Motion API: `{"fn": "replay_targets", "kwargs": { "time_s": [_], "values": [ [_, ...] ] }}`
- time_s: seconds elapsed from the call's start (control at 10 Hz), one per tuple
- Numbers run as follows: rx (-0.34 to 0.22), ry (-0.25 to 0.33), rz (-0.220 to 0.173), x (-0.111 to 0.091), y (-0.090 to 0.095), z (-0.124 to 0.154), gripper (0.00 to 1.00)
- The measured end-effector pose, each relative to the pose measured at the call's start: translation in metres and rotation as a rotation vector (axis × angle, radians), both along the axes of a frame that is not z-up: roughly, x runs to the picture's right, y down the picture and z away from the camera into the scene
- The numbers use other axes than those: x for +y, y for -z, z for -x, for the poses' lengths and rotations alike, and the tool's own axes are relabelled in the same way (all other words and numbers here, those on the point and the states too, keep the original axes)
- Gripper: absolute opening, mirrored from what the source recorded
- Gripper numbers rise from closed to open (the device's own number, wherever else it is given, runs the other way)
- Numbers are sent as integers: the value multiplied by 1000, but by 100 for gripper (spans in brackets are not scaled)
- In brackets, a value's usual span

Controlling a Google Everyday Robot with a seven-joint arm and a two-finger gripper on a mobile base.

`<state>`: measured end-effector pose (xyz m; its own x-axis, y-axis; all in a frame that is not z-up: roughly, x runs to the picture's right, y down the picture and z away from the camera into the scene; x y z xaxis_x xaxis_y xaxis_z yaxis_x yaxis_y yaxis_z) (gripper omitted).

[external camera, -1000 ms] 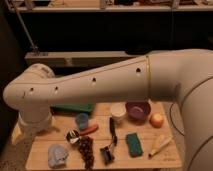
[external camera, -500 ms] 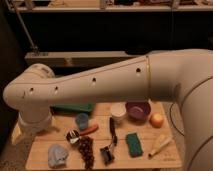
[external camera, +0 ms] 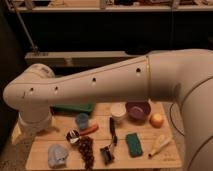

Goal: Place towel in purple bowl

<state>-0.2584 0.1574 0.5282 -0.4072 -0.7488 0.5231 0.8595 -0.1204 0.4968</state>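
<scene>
Robot arm [external camera: 100, 85]: white, thick, spanning the view from the right edge to an elbow at far left, hanging above the rear of the tabletop and hiding part of it. Gripper: partly in view, just below the elbow link at lower left; fingers spread wide, not on the towel. Tabletop [external camera: 167, 161]: pale wood, carrying every item below. Green tray [external camera: 73, 107]: flat, at the rear left, partly under the arm. Purple bowl [external camera: 138, 110]: round, upright, at the rear right, just right of the white cup [external camera: 118, 111] and just left of an orange fruit [external camera: 157, 120]; nothing visible inside. Towel [external camera: 57, 155]: pale blue-grey, lumpy, lying at the front left corner of the tabletop, well apart from the purple bowl and left of the dark grapes [external camera: 86, 150]. Green pad [external camera: 133, 144]: dark, flat, rectangular, front right of centre, below the purple bowl. Black brush [external camera: 109, 146]: long, lying front to back at centre, between the grapes and the green pad. Pale yellow object [external camera: 160, 145]: elongated, tilted, near the front right edge; what it is cannot be told. Blue cup [external camera: 82, 120]: small, upright, left of the white cup and near the tray. Orange-red stick [external camera: 90, 130]: lying just in front of the blue cup. Small round black-and-white item [external camera: 73, 136]: touching the stick's left end.
</scene>
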Motion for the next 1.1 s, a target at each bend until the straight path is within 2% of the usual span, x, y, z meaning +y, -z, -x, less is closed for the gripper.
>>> {"fn": "replay_targets", "kwargs": {
  "time_s": [0.2, 0.4, 0.5, 0.7, 0.9, 1.1],
  "values": [
    [-1, 13, 9, 6, -2, 3, 80],
    [-10, 36, 40, 28, -12, 13, 80],
    [-10, 50, 69, 47, -24, 17, 80],
    [-7, 79, 113, 81, -34, 25, 80],
    [17, 112, 172, 122, -46, 28, 80],
    [40, 116, 223, 150, -59, 23, 80]
  ]
}}
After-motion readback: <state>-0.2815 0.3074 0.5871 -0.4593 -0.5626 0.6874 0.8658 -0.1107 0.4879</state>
